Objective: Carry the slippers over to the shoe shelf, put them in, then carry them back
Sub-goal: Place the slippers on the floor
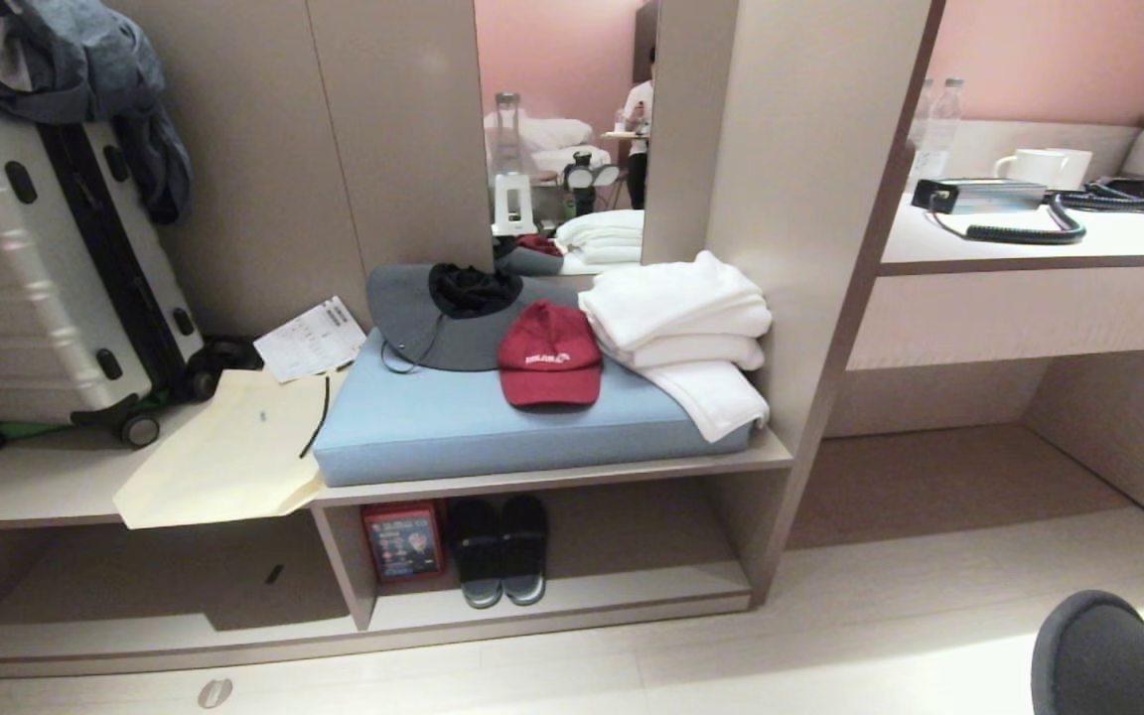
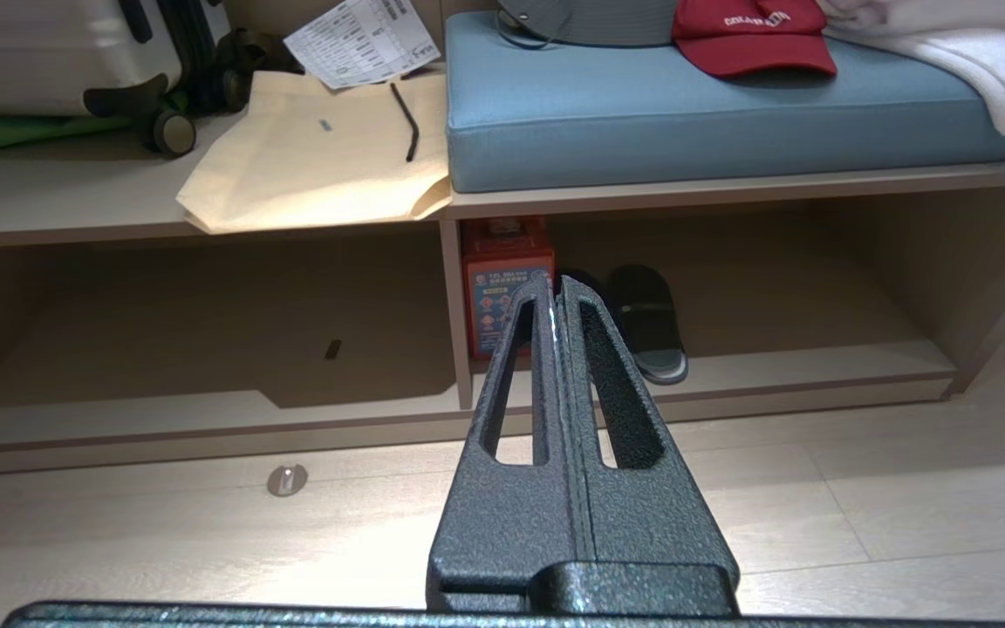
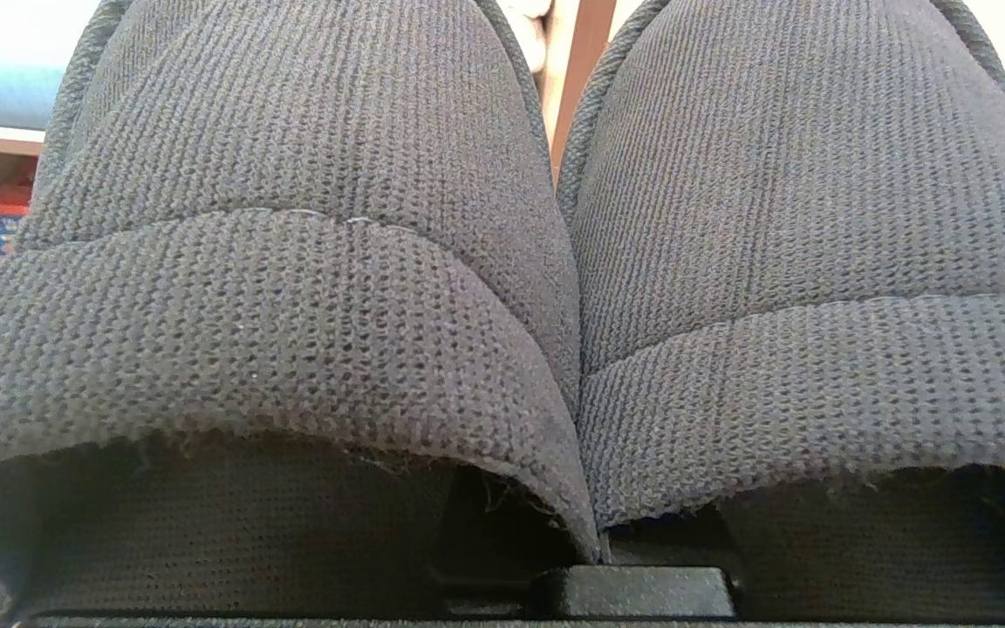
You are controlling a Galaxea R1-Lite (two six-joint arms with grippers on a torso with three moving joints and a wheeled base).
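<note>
The grey-blue fabric slippers (image 3: 311, 288) fill the right wrist view side by side, their inner edges pressed together over my right gripper (image 3: 594, 558). The gripper is shut on them and its fingers are hidden under the straps. In the head view the pair (image 1: 1108, 655) shows at the lower right corner, above the floor and to the right of the shoe shelf (image 1: 632, 591). The shelf is the low open cubby under the bench, with a vertical divider (image 1: 344, 566). My left gripper (image 2: 555, 283) is shut and empty, pointing at the shelf from above the floor.
A darker pair of slippers (image 1: 502, 551) and a red box (image 1: 403, 541) stand in the shelf beside the divider. On the bench lie a blue cushion (image 1: 493, 422), a red cap (image 1: 549, 356), white towels (image 1: 681, 328), a paper bag (image 1: 234, 447) and a suitcase (image 1: 46, 268). A desk recess (image 1: 939, 477) opens at the right.
</note>
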